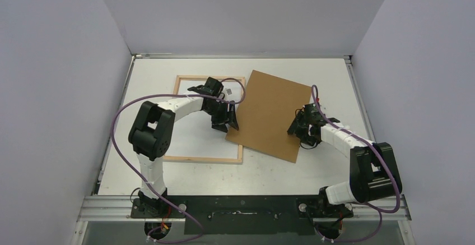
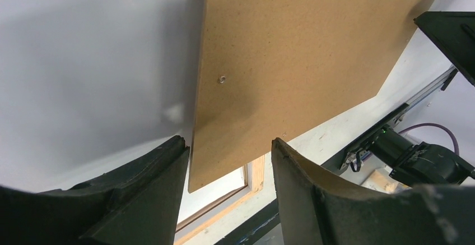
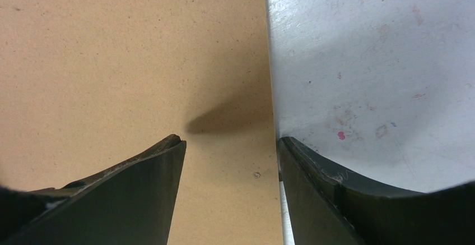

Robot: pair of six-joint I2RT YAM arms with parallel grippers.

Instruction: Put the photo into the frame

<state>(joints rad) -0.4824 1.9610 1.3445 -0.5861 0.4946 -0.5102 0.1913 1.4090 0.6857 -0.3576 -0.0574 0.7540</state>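
Observation:
The frame (image 1: 201, 159) lies flat at the table's centre-left, wood side up, and its corner (image 2: 255, 172) shows below the left wrist. Its opening looks plain white; I cannot tell if that is the photo's back, and no dark picture shows. A brown backing board (image 1: 269, 113) lies tilted to the right, its left corner over the frame's right rail. My left gripper (image 1: 225, 125) is open, with the board's corner (image 2: 224, 161) between its fingers (image 2: 229, 144). My right gripper (image 1: 299, 133) is open and straddles the board's right edge (image 3: 231, 139).
White table (image 1: 336, 77) inside grey enclosure walls on three sides. A metal rail (image 1: 246, 206) with both arm bases runs along the near edge. Purple cables (image 1: 117, 121) loop beside each arm. Faint stains mark the table (image 3: 364, 88) right of the board.

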